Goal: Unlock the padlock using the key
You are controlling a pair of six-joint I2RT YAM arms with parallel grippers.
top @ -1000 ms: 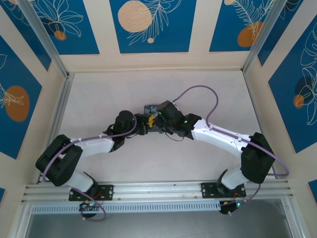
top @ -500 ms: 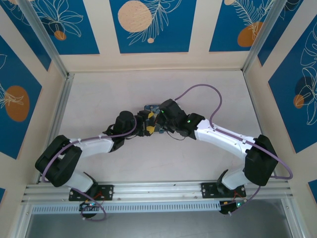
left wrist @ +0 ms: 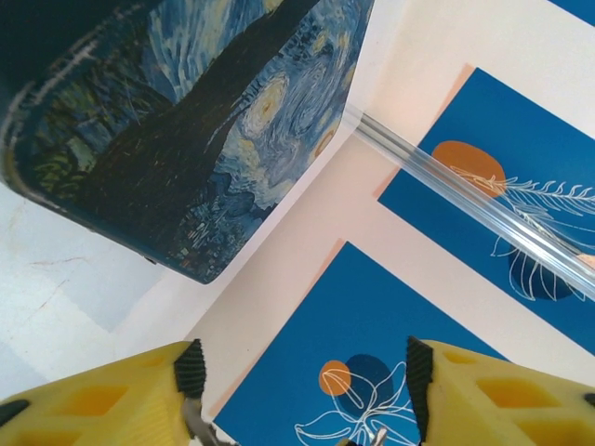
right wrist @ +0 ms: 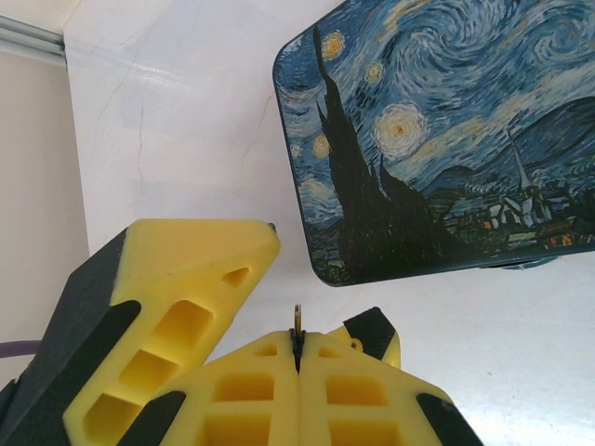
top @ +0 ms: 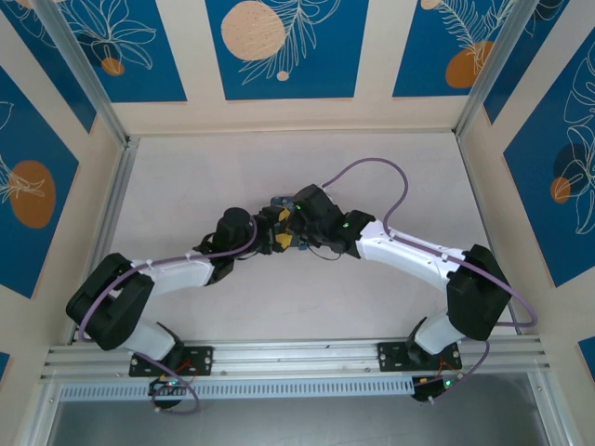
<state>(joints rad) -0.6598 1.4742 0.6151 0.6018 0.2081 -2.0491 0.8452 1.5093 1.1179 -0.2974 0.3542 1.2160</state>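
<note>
A thin grey key (right wrist: pixel 297 314) sticks up out of my right gripper (right wrist: pixel 297 348), which is shut on it. In the top view both grippers meet at mid-table, the left gripper (top: pixel 281 231) against the right gripper (top: pixel 295 221). The left gripper (left wrist: pixel 304 372) stands open, its yellow fingers (left wrist: pixel 112 395) wide apart with small metal bits at the bottom edge. One left finger (right wrist: pixel 177 307) lies beside the key and the other peeks out behind my right fingers. The padlock is hidden.
A box painted with blue-and-yellow swirls (right wrist: pixel 446 130) lies on the white table just beyond the grippers, as in the top view (top: pixel 279 201) and left wrist view (left wrist: pixel 186 111). Blue patterned walls (top: pixel 279 46) enclose the table; a purple cable (top: pixel 372 172) arcs over the right arm.
The left gripper has opened from nearly shut. The right arm has shifted slightly, its gripper staying shut at the same spot.
</note>
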